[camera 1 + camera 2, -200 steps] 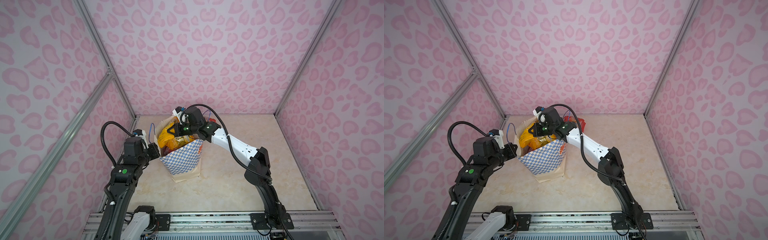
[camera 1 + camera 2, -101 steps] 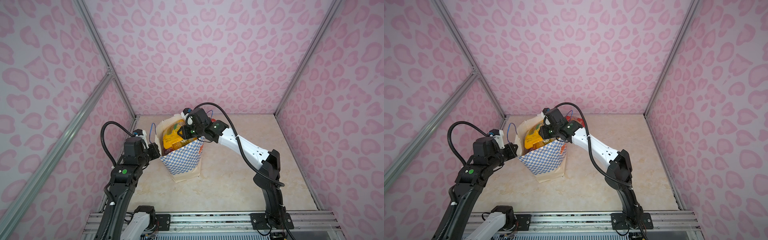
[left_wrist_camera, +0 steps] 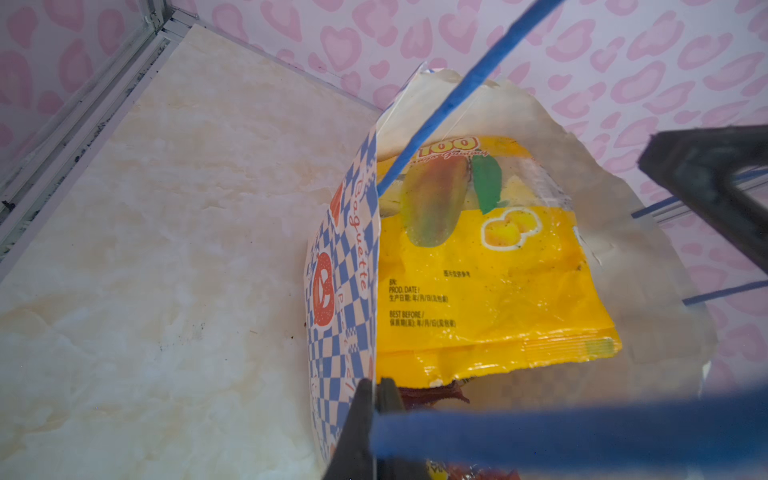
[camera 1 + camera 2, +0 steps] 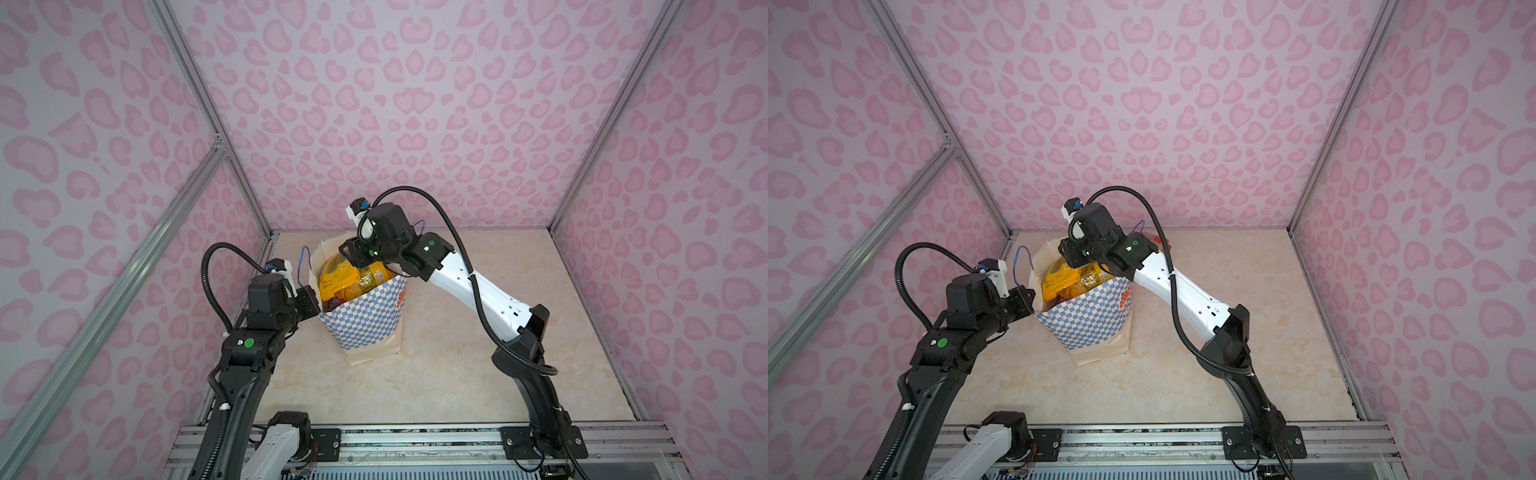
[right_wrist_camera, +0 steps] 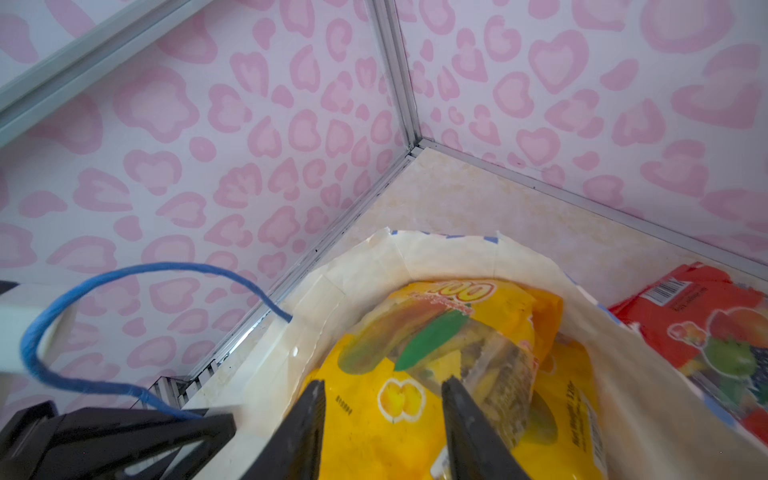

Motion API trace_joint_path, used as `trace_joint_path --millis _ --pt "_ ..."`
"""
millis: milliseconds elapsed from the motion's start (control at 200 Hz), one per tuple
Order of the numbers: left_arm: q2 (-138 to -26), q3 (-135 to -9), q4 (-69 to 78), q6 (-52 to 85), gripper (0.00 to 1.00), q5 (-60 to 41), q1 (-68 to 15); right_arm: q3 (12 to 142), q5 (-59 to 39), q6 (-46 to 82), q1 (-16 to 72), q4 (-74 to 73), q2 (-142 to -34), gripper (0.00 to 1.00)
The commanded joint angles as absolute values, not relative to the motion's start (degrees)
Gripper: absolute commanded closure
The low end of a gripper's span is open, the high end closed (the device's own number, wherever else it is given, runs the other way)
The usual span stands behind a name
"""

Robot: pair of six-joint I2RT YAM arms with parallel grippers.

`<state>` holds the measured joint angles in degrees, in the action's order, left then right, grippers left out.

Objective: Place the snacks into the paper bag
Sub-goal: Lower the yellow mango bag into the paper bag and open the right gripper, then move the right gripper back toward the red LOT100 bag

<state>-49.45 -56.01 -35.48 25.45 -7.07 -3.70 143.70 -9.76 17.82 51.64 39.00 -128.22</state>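
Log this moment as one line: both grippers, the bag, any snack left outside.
left gripper: shut on paper bag rim | right gripper: open above yellow packet in bag | red packet: outside bag

Pink heart-print walls (image 4: 395, 104) enclose beige marble floor (image 4: 457, 374).

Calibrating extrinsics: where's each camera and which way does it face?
Top views: high over front rail, looking down at the paper bag; left arm, right arm show.
Left wrist: beside the bag, looking into it; left jaws pinch its wall.
Right wrist: above the bag's mouth, looking down; right jaws apart.
Both wrist views share the yellow packet.
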Motion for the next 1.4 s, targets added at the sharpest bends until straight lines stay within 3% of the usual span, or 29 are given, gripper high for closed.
trace_joint_path --millis 0,135,485,670,960,1120,1395 --pt "-49.52 -55.83 -33.41 25.36 0.92 -7.08 -3.66 149.77 -12.53 16.95 51.32 42.72 -133.83 0.52" --pt "-49.51 -55.90 -33.40 25.23 0.91 -7.12 -3.69 149.19 -13.15 17.14 50.93 45.95 -136.49 0.52" --pt "-49.11 -55.90 -33.30 25.28 0.91 -7.38 -3.60 125.30 -14.21 19.25 51.42 40.31 -127.95 0.53" --pt "-49.29 -55.81 -33.36 25.31 0.91 -7.04 -3.60 130.67 -15.51 18.69 51.60 41.07 -127.50 0.52" --pt "-49.50 -55.84 -33.44 25.24 0.91 -6.60 -3.60 137.62 -13.71 14.41 51.39 41.04 -118.55 0.30" --pt "-49.43 -55.89 -33.42 25.32 0.91 -6.82 -3.60 118.63 -9.01 15.82 47.22 31.59 -103.72 0.17" --pt "-49.57 -55.86 -33.40 25.32 0.91 -6.81 -3.60 76.97 -15.50 37.49 25.45 5.88 -85.72 0.14"
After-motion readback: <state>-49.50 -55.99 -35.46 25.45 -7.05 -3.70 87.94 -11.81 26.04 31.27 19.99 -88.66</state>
